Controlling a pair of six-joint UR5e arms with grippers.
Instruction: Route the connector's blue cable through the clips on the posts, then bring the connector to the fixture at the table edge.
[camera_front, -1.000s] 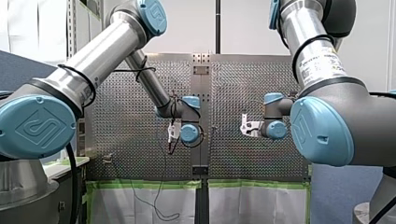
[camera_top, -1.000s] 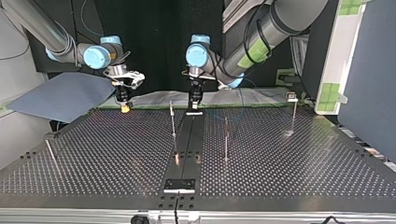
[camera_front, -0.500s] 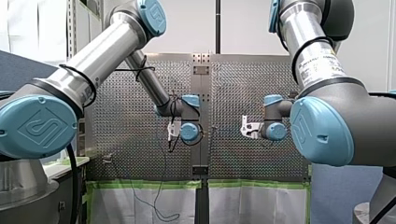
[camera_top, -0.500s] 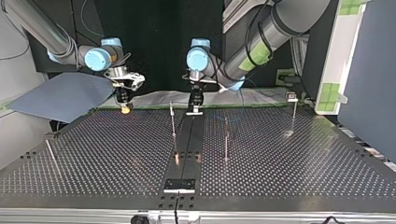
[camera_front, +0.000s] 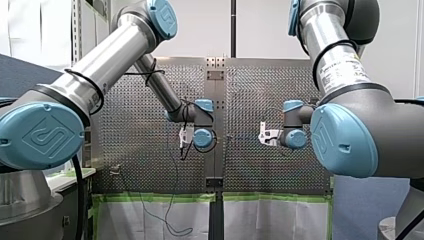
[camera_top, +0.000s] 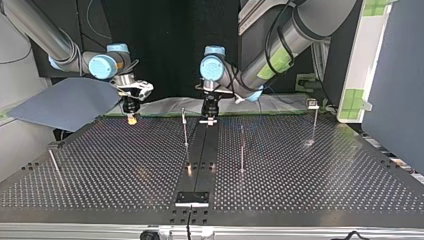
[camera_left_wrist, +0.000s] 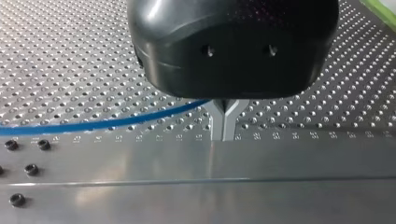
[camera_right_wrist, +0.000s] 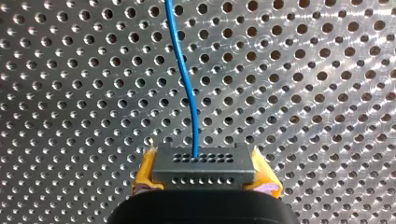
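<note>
The connector (camera_right_wrist: 204, 163) sits clamped between the yellow pads (camera_right_wrist: 145, 170) of my right gripper (camera_right_wrist: 204, 176). It is low over the perforated table (camera_right_wrist: 303, 93), by the arms' edge at the top view's left, and its blue cable (camera_right_wrist: 184, 79) runs off ahead across the holes. Over the last second this gripper has slid a little further toward that view's left and dipped slightly. My left gripper (camera_left_wrist: 224, 135) has moved forward over the end of the dark centre strip (camera_left_wrist: 233, 177); its metal fingers (camera_left_wrist: 215, 126) are closed, with the cable running into them, seemingly pinched. I judge that the pair is drawing out the slack between them. None of the posts (camera_top: 185, 127) appears to carry the cable yet, so the routing is all still to come.
</note>
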